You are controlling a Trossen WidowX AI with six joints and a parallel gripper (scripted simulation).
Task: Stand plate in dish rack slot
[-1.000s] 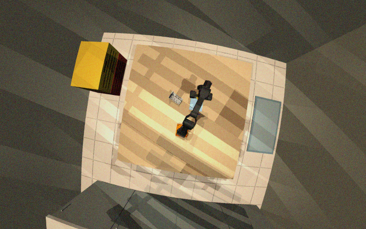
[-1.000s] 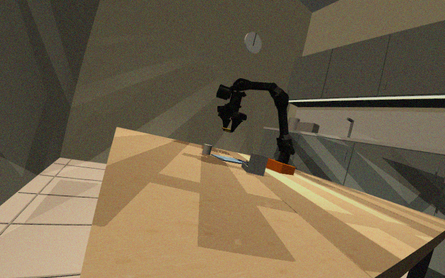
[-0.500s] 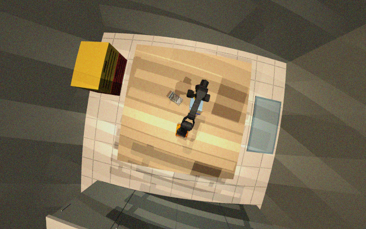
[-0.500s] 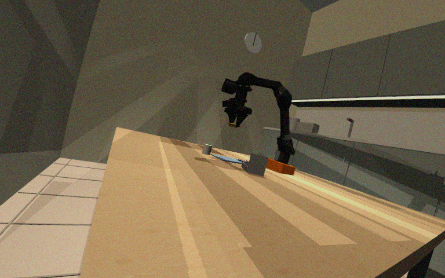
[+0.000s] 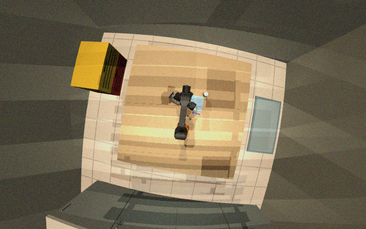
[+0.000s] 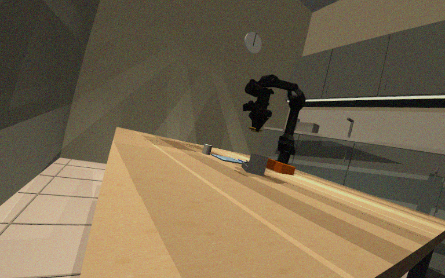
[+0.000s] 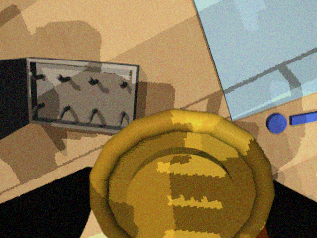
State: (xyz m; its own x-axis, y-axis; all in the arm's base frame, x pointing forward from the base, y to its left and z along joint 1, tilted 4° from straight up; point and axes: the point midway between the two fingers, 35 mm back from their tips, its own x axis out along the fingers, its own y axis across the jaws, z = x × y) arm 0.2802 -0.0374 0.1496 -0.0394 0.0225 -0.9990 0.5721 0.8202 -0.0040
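The yellow round plate (image 6: 255, 129) (image 7: 198, 213) is held roughly level, high above the table. My gripper (image 6: 256, 127) (image 7: 180, 184) is shut on it, with a black finger on either side. In the top view the arm hides the plate. The grey dish rack (image 5: 175, 100) (image 6: 257, 164) (image 7: 12, 99) stands on the table. Two rows of short dark rails rise inside it, and no plate is between them. In the wrist view the rack lies to the upper left of the plate, below it. The arm partly covers the rack in the top view.
A light blue flat sheet (image 5: 198, 100) (image 6: 226, 158) (image 7: 263, 45) lies beside the rack. A blue utensil with a round end (image 5: 197, 113) (image 7: 276, 123) lies at its edge. A pale cylinder (image 5: 206, 93) (image 6: 207, 149) stands beyond it. An orange block (image 6: 280, 166) is at the arm's base.
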